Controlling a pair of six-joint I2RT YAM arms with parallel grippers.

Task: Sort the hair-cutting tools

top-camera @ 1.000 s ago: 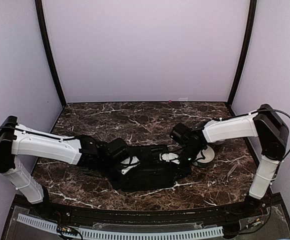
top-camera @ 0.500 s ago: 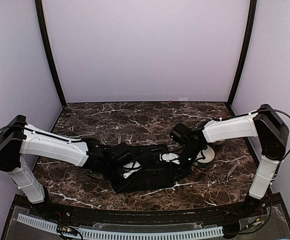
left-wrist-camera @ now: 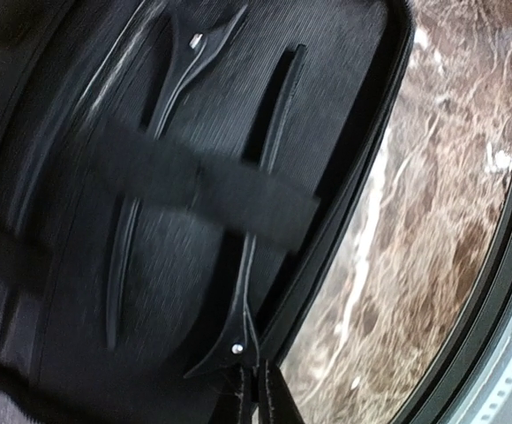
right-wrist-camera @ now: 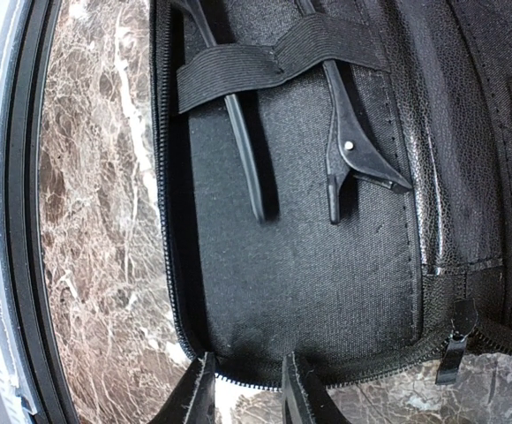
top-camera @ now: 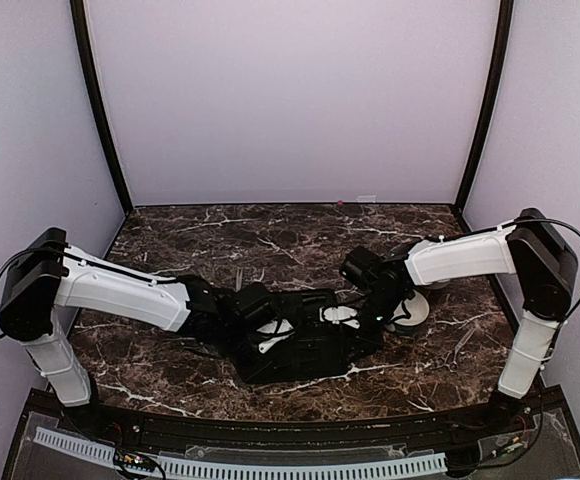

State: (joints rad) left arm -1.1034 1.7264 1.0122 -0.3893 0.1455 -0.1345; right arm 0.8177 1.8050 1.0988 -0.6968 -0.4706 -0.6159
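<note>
You've got a dark, white-veined marble worktop (top-camera: 170, 235) boxed in by pale lilac walls (top-camera: 290, 100). In the open black case (top-camera: 310, 355) mid-worktop, a dark clip (left-wrist-camera: 278, 119) lies left-right along the near edge. Its hinge end sits at your left hand (left-wrist-camera: 258, 382), which is pressed together. Your right hand (right-wrist-camera: 249, 386) is spread.

dark clips (left-wrist-camera: 280, 106): middles under strap (left-wrist-camera: 203, 190) | left claw (left-wrist-camera: 257, 395): cut by bottom edge | case (left-wrist-camera: 53, 132): blurred

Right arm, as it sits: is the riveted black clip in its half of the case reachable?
Probably yes. The right gripper stands open at the case edge, bare lining between it and the clip. Only the elastic strap pins the clip's far end, so it must slide out.
</note>
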